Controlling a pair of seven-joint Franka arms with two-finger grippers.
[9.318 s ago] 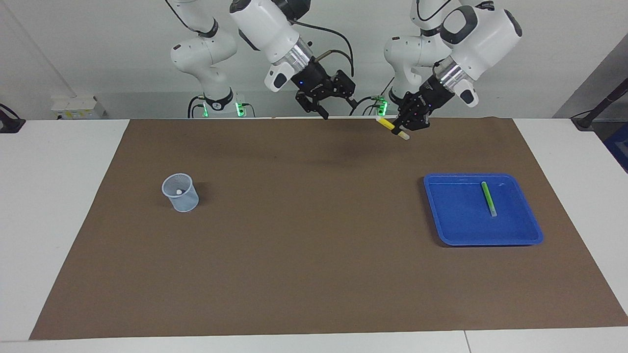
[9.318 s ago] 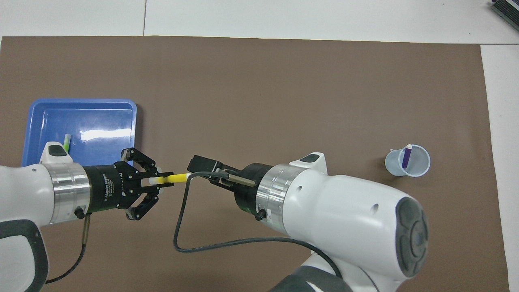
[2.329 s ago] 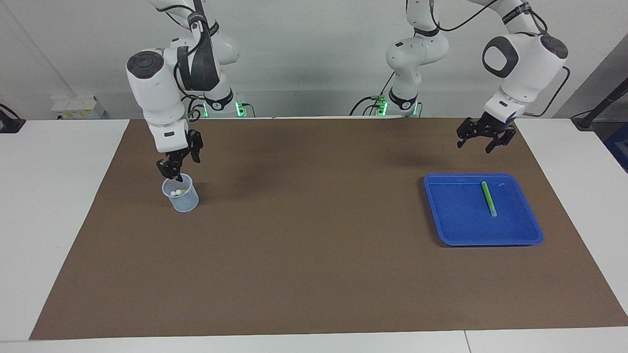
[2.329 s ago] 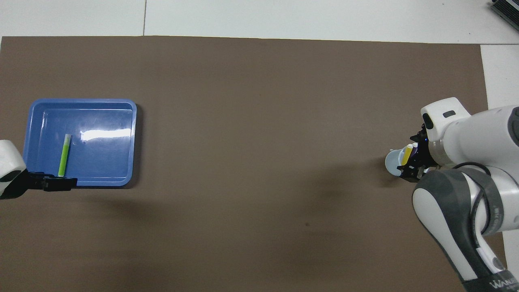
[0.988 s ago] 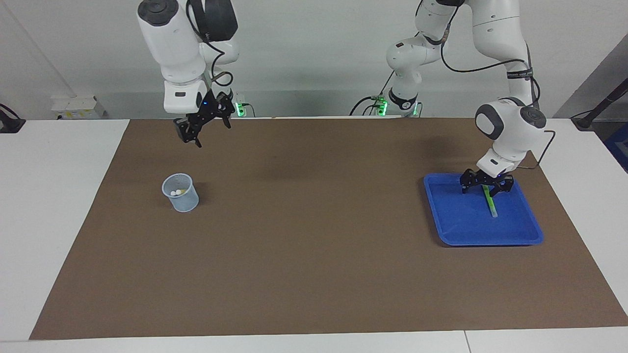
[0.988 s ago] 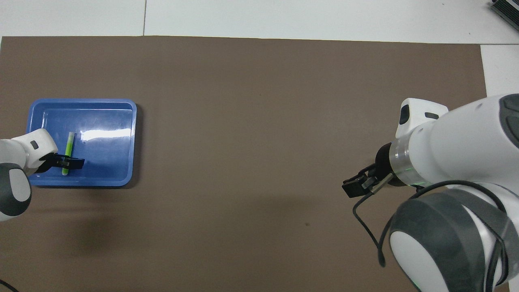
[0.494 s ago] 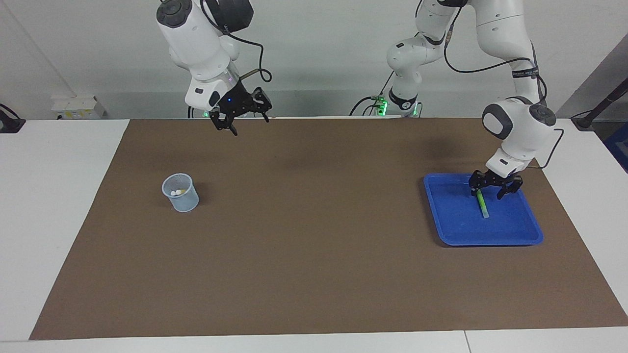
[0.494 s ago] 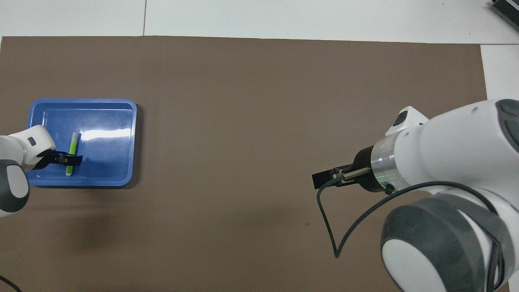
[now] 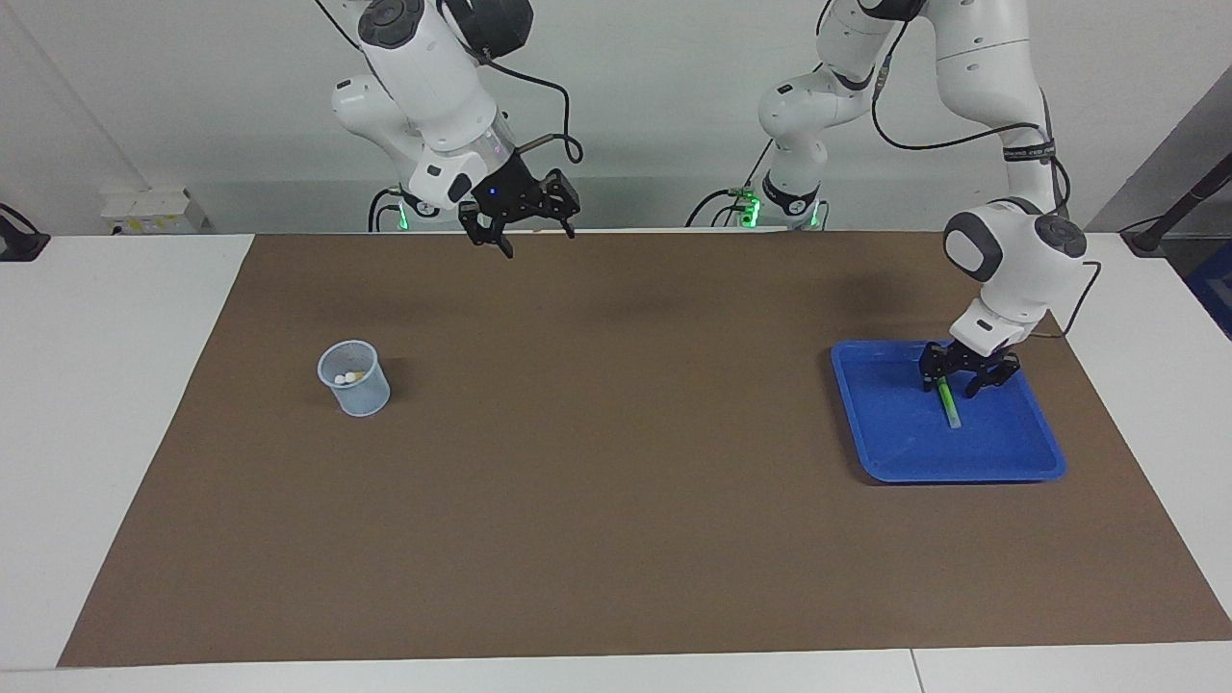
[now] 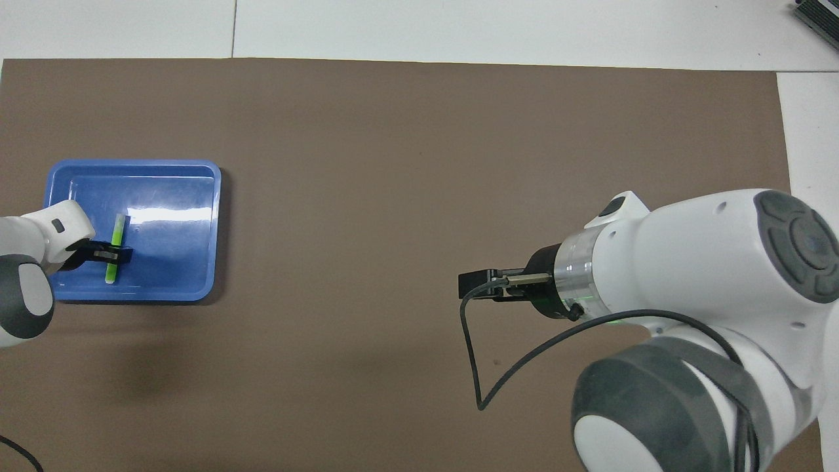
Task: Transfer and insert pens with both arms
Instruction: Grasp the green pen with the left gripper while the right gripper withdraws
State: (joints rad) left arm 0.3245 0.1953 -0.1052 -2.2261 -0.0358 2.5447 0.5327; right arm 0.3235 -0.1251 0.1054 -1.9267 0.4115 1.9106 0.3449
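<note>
Left gripper [image 9: 955, 381] down in blue tray [image 9: 1030, 460], fingers part open at green pen [image 9: 948, 401], not pinching it, pen's lower end on tray floor. Right gripper [image 9: 525, 226] spread wide, empty, raised over brown mat [image 9: 616, 500]. Two pens upright in cup [image 9: 356, 380].

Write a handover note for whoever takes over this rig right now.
Left tool: part open at the green pen, low in the blue tray; pen not yet lifted.
Right tool: open, empty, up over the middle of the mat.
Done: two pens stand in the cup, one yellow.
Left: lift the green pen, pass it to the right tool, insert it in the cup.
</note>
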